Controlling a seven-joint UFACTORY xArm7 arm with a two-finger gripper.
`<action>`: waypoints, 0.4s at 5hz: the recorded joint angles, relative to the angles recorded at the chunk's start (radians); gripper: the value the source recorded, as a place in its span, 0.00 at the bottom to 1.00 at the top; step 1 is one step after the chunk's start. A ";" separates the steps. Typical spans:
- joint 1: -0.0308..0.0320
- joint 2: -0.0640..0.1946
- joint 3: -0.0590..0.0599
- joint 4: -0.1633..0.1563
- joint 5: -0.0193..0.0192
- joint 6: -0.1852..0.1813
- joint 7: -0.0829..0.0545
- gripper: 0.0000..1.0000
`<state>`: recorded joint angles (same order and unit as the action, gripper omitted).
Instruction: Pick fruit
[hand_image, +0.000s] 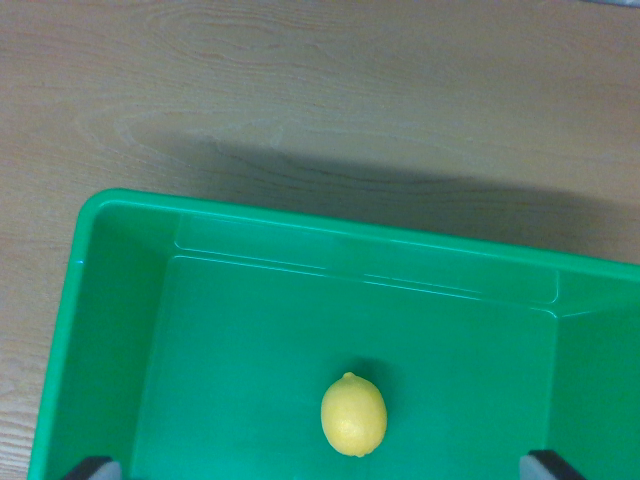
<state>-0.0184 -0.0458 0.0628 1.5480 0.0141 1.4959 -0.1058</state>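
Wrist view, looking down into a green bin (110, 330) that sits on a pale wood-grain tabletop (300, 90). One lemon (354, 415) lies on the bin floor, near the bottom edge of the picture and a little to the wrist view's right of centre, well apart from every wall. It lies on its side, nub end toward the far wall. Nothing else in the bin that I can see.

The hand (322, 468): only two dark fingertips (92, 468) show, one at each bottom corner of the picture. They stand wide apart with nothing between them, so the hand is spread and empty. The lemon sits between the two tips, nearer the one on the wrist view's right, and touches neither.

Step in hand, as I judge it: approach before the grasp; the fruit is not yet picked.

Next move likely calls for centring the hand over the lemon, then descending until the fingers flank its sides, then closing. The skin is smooth and the body rounded, so an off-centre pinch may squirt it sideways.
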 joint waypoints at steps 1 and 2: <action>0.0000 0.000 0.000 0.000 0.0000 0.000 0.000 0.00; -0.0010 0.009 0.000 -0.023 -0.0005 -0.028 -0.007 0.00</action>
<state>-0.0194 -0.0370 0.0623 1.5248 0.0136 1.4681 -0.1132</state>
